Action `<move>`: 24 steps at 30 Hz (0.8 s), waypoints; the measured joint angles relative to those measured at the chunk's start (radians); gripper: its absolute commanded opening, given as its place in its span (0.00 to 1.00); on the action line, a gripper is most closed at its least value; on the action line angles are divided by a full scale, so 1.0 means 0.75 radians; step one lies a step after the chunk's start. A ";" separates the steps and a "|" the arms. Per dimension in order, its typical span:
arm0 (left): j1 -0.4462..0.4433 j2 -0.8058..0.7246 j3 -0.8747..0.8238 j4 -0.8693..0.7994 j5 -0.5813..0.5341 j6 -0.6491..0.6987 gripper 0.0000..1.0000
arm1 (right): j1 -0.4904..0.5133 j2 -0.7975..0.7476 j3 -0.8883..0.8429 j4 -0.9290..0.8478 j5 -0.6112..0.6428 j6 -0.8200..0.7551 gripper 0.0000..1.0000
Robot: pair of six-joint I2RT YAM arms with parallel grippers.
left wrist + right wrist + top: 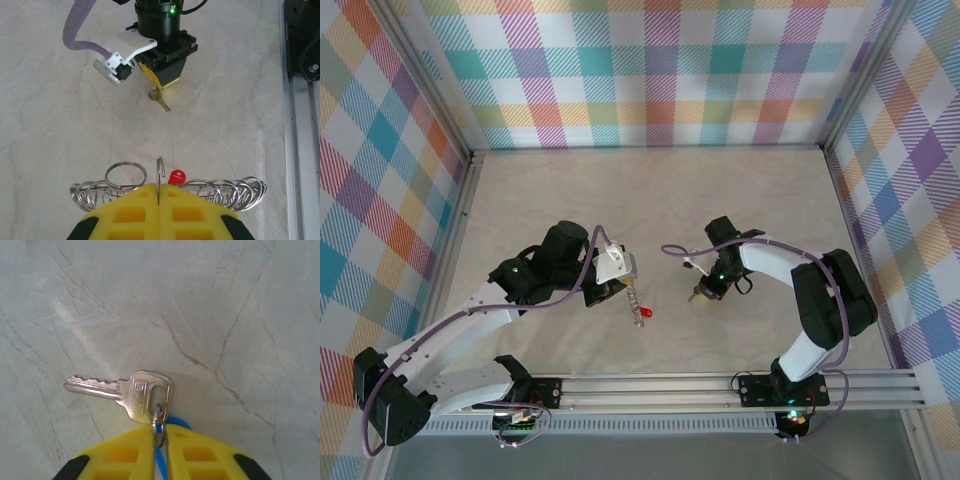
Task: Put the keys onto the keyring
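Bright, even overhead light, soft faint shadows, all views sharp, mild glare on the tabletop [75, 320].

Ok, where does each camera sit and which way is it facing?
Top external: above, behind the bases, looking down at the table; shows left gripper, right gripper.
Left wrist: faces across the table toward the right gripper; own yellow fingers pinch the keyring with its red tag.
Right wrist: looks down at the table; own yellow fingers pinch a ring on the key.
Shared: top and left wrist both show red tag, right gripper.

Pale, veined marble-look tabletop [650, 200]
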 measured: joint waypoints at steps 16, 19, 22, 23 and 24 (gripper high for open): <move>0.000 0.015 0.000 -0.001 0.003 0.001 0.00 | 0.000 -0.128 -0.046 0.077 -0.213 -0.009 0.00; 0.000 0.015 0.000 -0.001 0.005 0.006 0.00 | 0.000 -0.243 -0.088 0.132 -0.353 -0.012 0.00; 0.000 0.015 0.000 -0.001 0.006 0.006 0.00 | 0.002 -0.397 -0.145 0.222 -0.487 0.002 0.00; 0.000 0.015 0.000 -0.001 0.006 0.006 0.00 | 0.006 -0.452 -0.160 0.249 -0.520 0.013 0.00; 0.000 0.015 0.000 -0.001 0.009 0.006 0.00 | 0.013 -0.489 -0.165 0.268 -0.543 0.027 0.00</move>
